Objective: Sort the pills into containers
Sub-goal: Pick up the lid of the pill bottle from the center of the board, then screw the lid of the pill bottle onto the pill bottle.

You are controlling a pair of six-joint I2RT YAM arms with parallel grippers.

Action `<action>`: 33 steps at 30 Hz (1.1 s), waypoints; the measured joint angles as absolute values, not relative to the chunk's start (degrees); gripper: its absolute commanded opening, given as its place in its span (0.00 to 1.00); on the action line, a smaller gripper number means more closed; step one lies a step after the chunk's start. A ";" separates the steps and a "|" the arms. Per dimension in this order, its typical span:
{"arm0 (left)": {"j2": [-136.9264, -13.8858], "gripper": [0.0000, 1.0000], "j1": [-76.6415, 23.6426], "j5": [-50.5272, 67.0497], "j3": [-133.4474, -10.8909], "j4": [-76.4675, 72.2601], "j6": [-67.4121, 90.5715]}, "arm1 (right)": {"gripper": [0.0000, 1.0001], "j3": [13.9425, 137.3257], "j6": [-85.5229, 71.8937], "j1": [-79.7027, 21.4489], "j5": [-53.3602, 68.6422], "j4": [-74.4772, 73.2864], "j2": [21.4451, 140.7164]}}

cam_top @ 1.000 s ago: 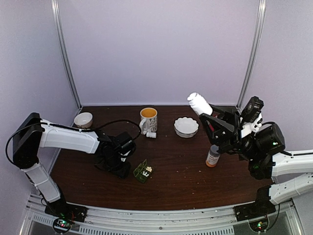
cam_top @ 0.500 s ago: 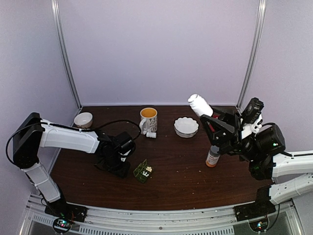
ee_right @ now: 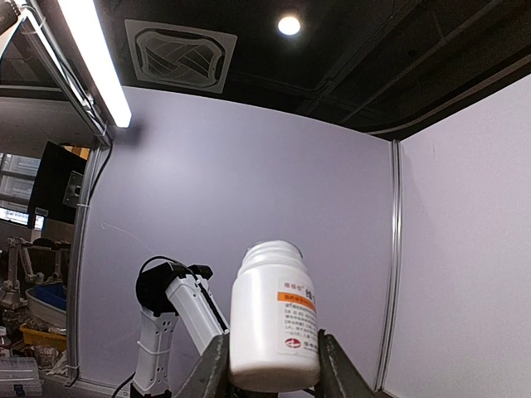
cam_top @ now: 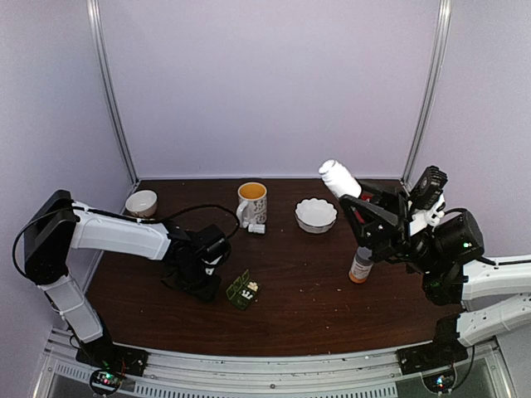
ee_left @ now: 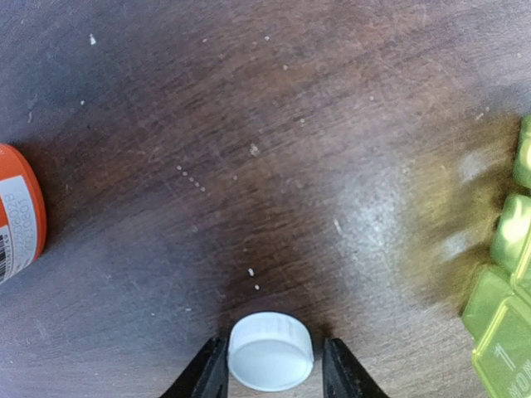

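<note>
Tabletop (cam_top: 332, 290), pill box (cam_top: 242, 290) beside left claw (ee_left: 271, 377)

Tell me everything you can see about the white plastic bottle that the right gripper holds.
The white plastic bottle is round, with a narrower neck that looks uncapped and a label bearing an orange band and small print. The right gripper is shut on its lower body, clamping it from both sides. It hangs above the brown table, tilted, touching nothing else.
</note>
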State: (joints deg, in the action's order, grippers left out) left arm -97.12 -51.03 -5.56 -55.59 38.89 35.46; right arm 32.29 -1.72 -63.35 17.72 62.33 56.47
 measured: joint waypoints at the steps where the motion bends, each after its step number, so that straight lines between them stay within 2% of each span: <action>1: -97.21 0.36 -51.05 -5.58 -55.59 38.92 35.48 | 0.00 32.29 -1.72 -63.35 17.72 62.33 56.47; 14: -96.53 0.28 -51.03 -7.33 -57.36 42.48 34.76 | 0.00 32.29 -1.67 -63.35 17.72 61.01 56.47; 21: -81.71 0.28 -50.98 -5.17 -63.64 46.92 34.41 | 0.00 31.03 -1.67 -63.35 17.76 60.10 56.75; 27: -69.08 0.29 -50.98 4.38 -73.12 44.99 34.24 | 0.00 30.89 -1.72 -63.72 18.13 59.75 59.24; 33: -64.29 0.29 -50.98 20.21 -73.10 35.92 36.97 | 0.00 33.12 -1.74 -64.99 19.53 59.53 64.40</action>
